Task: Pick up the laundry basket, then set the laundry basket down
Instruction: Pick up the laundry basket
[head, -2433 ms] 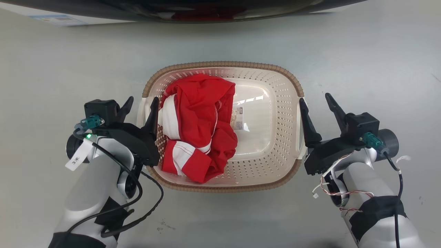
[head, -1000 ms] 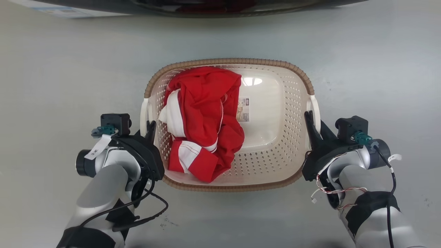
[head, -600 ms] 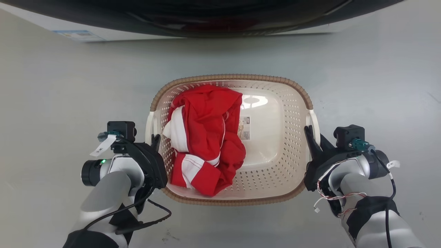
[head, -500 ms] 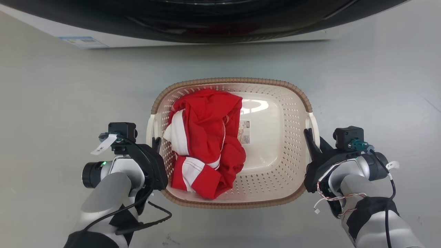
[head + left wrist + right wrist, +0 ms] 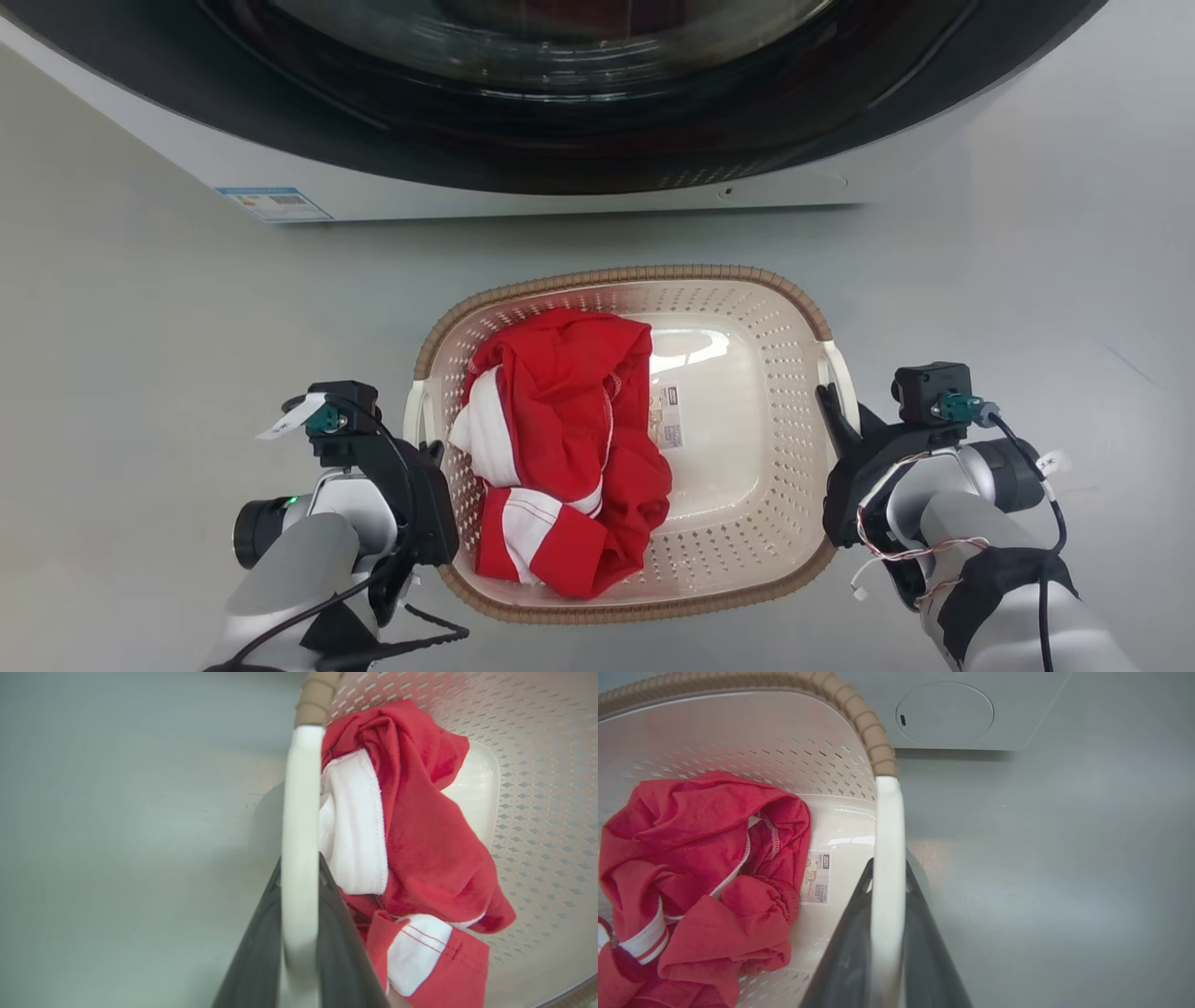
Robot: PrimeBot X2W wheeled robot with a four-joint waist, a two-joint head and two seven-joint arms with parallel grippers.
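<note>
Left hand (image 5: 427, 456) and right hand (image 5: 834, 412) each clamp the laundry basket (image 5: 786, 373), which holds a red-and-white garment (image 5: 560, 439).

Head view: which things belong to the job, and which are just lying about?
Job:
- basket
- left gripper, shut on basket
- right gripper, shut on basket

Just there:
- red-and-white garment, lying in the basket
- washer beyond the basket
- sticker on the washer
- floor

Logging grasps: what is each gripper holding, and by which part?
The laundry basket: left gripper shut on its left white handle, right gripper on its right handle.
</note>
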